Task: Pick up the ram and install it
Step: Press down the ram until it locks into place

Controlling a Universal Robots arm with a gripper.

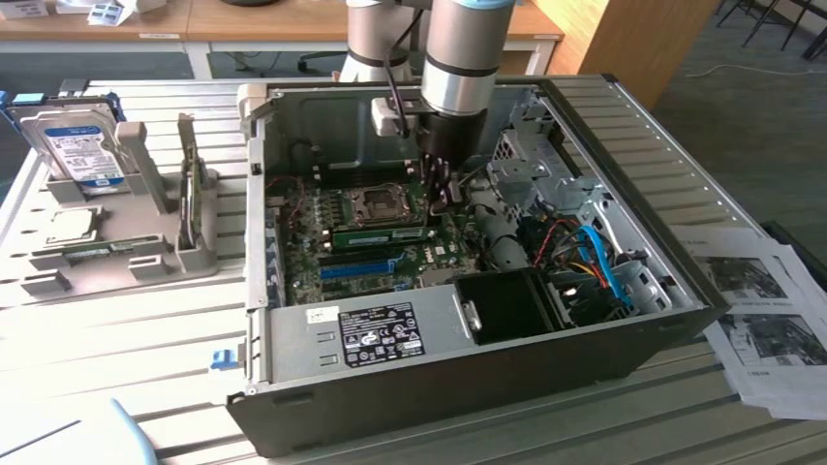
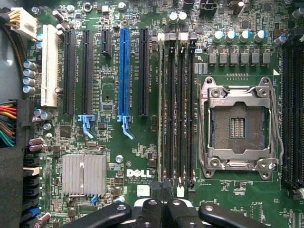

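**Ram in slot, gripper over its end**

Ram (image 1: 382,235) stands on edge in a slot just beside the socket (image 1: 383,201), mid-motherboard (image 2: 137,156). Gripper (image 2: 164,202) is closed to a thin slit over the slot bank's end; I can't tell if it pinches the ram. Risks, as I judge them: pressure at one end tilts the stick, so a latch stays unclicked, or a mismatched notch jams and flexes the board.

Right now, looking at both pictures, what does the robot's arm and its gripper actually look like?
The arm is built of thick, round silver-grey tube sections with a light blue band near the top and a darker lower segment. A black cable runs down beside it past a small white box. The gripper is black, with linkage bars joined by round silver pivot pins.
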